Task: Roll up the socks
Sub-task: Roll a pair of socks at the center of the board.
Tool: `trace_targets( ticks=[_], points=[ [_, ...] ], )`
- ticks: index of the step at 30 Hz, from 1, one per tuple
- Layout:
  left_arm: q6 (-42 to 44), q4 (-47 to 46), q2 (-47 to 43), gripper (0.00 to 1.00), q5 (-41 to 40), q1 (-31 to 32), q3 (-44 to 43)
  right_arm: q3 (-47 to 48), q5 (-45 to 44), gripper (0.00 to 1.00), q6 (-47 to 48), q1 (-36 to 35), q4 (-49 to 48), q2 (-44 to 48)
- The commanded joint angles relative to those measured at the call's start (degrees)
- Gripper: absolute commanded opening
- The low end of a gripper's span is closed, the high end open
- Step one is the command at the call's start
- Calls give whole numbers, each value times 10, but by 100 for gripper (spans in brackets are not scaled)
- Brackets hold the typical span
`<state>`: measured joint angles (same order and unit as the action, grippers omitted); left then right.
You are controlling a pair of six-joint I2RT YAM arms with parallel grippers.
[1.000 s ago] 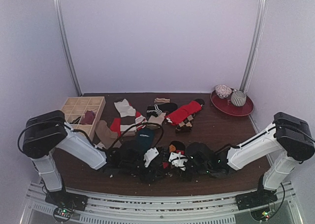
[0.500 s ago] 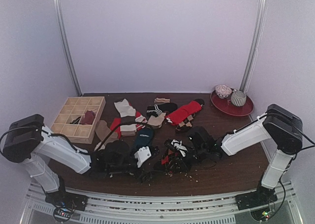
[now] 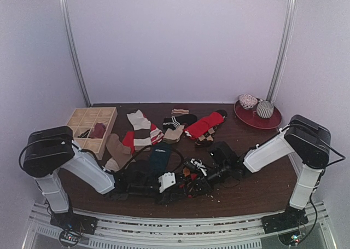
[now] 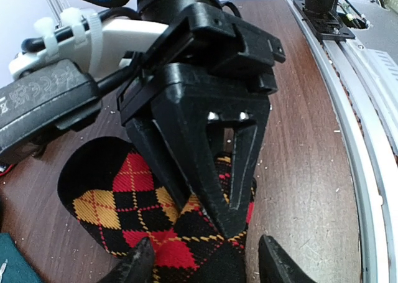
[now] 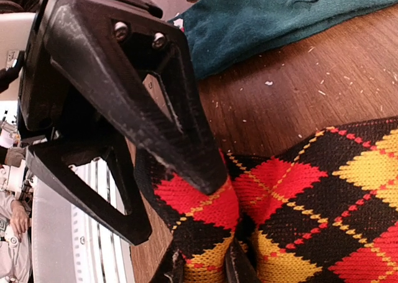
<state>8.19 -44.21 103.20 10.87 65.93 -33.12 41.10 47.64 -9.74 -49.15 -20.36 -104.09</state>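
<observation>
Right gripper (image 5: 205, 267) clamped on bunched argyle sock (image 5: 311, 190)

Two robot arms are in view, the left arm (image 3: 82, 168) and the right arm (image 3: 272, 149), over one dark counter (image 3: 260, 191) that carries one wooden divided box (image 3: 82, 120) and one red plate (image 3: 272, 122). On the plate are two rolled sock balls, a patterned ball (image 3: 248, 100) and a grey striped ball (image 3: 265, 109), and one dark red bundle (image 3: 98, 130) lies in the box. About nine loose socks overlap, so the total is unsure, among them one tan sock (image 3: 116, 146), one cream sock (image 3: 138, 119), one red sock (image 3: 202, 125), one teal sock (image 3: 159, 160) and one black argyle sock (image 4: 118, 202).
</observation>
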Motion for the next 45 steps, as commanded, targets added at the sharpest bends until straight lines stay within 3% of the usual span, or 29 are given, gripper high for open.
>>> trace_targets(
  ticks=[1,9,19,20,27,32,37,42,45],
  points=[
    [-8,-29,17,54,23,-5,-12,-21,-10,13,23,-4,154,-44],
    [-13,-11,45,60,33,-7,-30,-14,-8,12,32,-1,168,-46],
    [-27,33,53,23,45,-11,-41,-12,-14,13,31,3,167,-48],
    [-31,35,53,2,47,-11,-40,-12,-18,13,31,3,168,-47],
    [-91,84,52,0,15,-11,-32,-16,-65,33,24,6,143,3],
    [-153,149,61,0,21,-23,-42,-77,-176,51,15,-3,21,143],
    [-205,208,88,0,51,-27,-60,-166,-402,69,158,-110,-63,274],
    [-243,249,111,0,94,-38,-71,-222,-554,77,271,-229,-151,295],
    [-250,264,119,0,102,-39,-74,-203,-603,78,299,-248,-142,251]
  ],
)
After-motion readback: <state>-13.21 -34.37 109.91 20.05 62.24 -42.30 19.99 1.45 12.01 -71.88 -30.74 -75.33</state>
